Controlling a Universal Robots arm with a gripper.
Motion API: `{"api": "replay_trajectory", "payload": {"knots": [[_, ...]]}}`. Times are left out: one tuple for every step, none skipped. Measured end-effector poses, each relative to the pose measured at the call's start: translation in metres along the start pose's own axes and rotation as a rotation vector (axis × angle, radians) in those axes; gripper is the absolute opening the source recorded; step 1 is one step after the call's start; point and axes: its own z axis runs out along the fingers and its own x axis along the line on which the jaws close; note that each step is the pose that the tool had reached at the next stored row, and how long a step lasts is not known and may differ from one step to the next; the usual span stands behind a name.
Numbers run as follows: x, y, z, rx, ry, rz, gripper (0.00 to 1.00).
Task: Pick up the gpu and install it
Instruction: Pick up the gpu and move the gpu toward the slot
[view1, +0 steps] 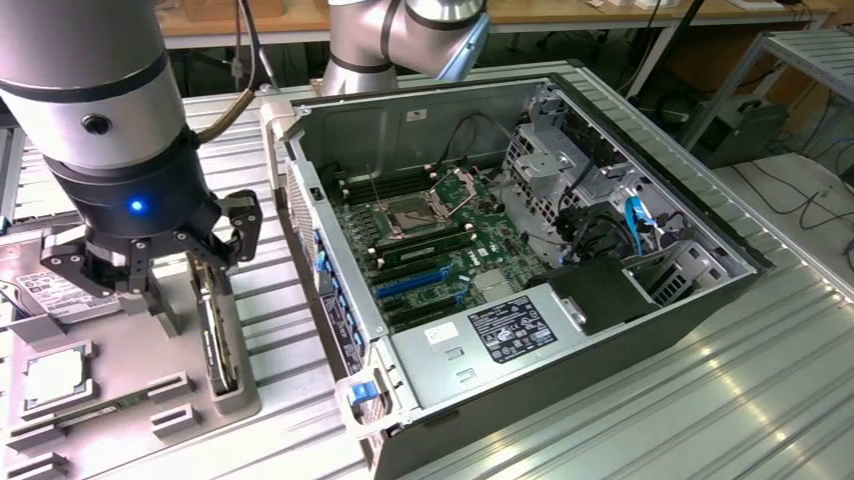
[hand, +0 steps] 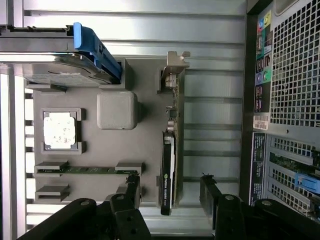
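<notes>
At lower left of the exterior view, my hand (view1: 158, 262) hangs spread apart over the gpu (view1: 214, 335), standing on edge in its grey tray (view1: 134, 395). Misaligned, it could strike the card and tip it.

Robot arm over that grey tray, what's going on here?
The arm's claw hangs open over a grey tray, with one finger on either side of the gpu, which stands on edge in its slot. The card is not gripped yet. The tray also holds a hard drive and a CPU. Beside it, a computer case lies open with its motherboard exposed.
</notes>
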Motion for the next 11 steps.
{"api": "replay_trajectory", "payload": {"knots": [[0.000, 0.0000, 0.0019, 0.0000, 0.0001, 0.000, 0.60], [0.000, 0.0000, 0.0039, 0.0001, 0.0002, 0.000, 0.60], [0.000, 0.0000, 0.0057, 0.0000, 0.0002, -0.001, 0.60], [0.000, 0.0002, 0.0082, 0.0000, 0.0003, -0.004, 0.60], [0.000, 0.0013, 0.0108, 0.0000, 0.0004, -0.010, 0.60], [0.000, 0.0040, 0.0131, 0.0001, 0.0005, -0.015, 0.60], [0.000, 0.0066, 0.0153, 0.0000, 0.0006, -0.019, 0.60], [0.000, 0.0075, 0.0174, -0.0002, 0.0002, -0.020, 0.60], [0.000, 0.0075, 0.0198, -0.0003, 0.0002, -0.021, 0.60], [0.000, 0.0074, 0.0216, -0.0001, 0.0004, -0.021, 0.60], [0.000, 0.0073, 0.0233, 0.0000, 0.0005, -0.021, 0.60]]}}
